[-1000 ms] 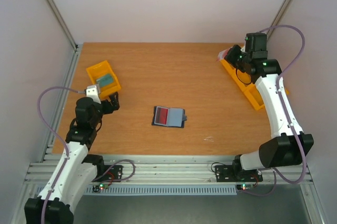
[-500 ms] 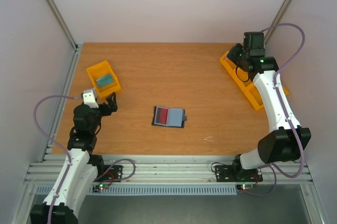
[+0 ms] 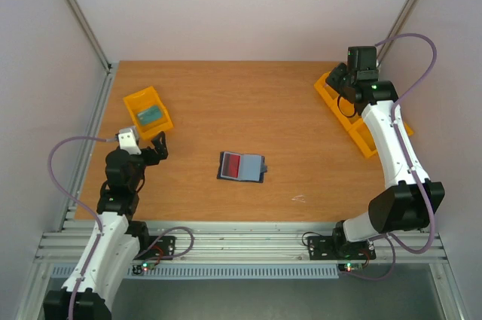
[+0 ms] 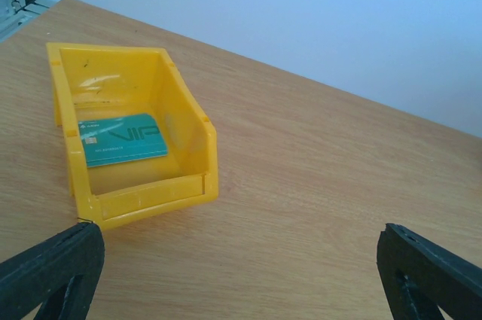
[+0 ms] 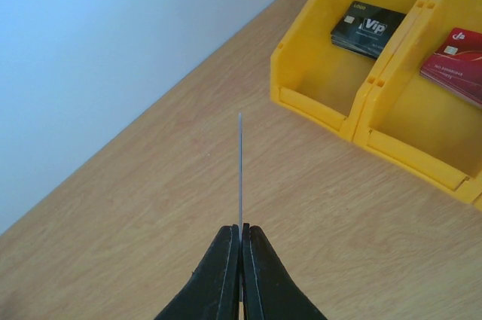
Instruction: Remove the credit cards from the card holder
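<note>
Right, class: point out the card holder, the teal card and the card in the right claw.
card holder [image 3: 254, 167]: top view, its right half.
teal card [image 4: 120, 139]: left wrist view, face centre.
held card [image 5: 239, 177]: right wrist view, thin edge.

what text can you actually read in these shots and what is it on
"VIP": on the teal card in the yellow bin; its small print is too small to read.
"Vip": on the black card; the small print above it is blurred.
No words: the red card shows only a white emblem.
No words: the thin card in the right end effector is edge-on.
</note>
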`<state>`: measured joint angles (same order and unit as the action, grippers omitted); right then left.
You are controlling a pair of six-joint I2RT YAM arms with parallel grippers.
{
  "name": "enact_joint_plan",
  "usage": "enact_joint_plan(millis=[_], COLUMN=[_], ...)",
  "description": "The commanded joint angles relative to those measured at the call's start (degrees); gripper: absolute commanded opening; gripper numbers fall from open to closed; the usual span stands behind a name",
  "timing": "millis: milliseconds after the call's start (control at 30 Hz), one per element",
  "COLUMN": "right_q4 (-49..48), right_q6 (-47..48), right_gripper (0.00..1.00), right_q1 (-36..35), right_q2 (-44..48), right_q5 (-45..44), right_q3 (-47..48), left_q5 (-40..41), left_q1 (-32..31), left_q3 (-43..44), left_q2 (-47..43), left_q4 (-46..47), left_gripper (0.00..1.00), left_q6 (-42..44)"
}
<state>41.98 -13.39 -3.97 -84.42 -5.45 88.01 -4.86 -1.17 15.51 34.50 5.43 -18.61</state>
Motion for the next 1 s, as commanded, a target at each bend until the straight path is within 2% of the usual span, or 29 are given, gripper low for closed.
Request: enact_joint_plan(millis=[0, 233, 367, 533, 733, 967], right_q4=[-1.9, -2.9, -5.6, -7.1, -4.6, -9.5], right_q6=[0.4, 1.3, -0.2, -3.8, -4.6, -15.3], right_gripper=[0.01, 0.01, 0.01, 0.01, 0.01, 0.01], right_q1=[0.1, 0.1, 0.1, 0.1, 0.1, 0.1], right_q2=[0.5, 3.9, 7.9, 10.9, 12.1, 14.9], right_q5=[-0.8, -0.5, -2.0, -0.6, 0.9, 1.1], right_q3=[0.7, -2.2, -7.1, -13.2, -15.8, -27.7], left_q5=[2.9, 13.3, 20.7, 25.5, 24.6, 20.7], left_q1=[0.5, 0.5, 0.5, 0.5, 0.5, 0.5], left_q3=[-0.1, 5.8, 11.9, 17.0, 21.7, 21.1], left_q2=[0.7, 5.3, 8.2, 10.5, 11.8, 11.2], left_q4=[3.2, -3.7, -13.5, -17.4, -19.9, -23.1], left_gripper=[0.99, 0.99, 0.99, 0.99, 0.99, 0.99], left_q6=[1.1, -2.2, -4.7, -3.6, 0.5, -4.9])
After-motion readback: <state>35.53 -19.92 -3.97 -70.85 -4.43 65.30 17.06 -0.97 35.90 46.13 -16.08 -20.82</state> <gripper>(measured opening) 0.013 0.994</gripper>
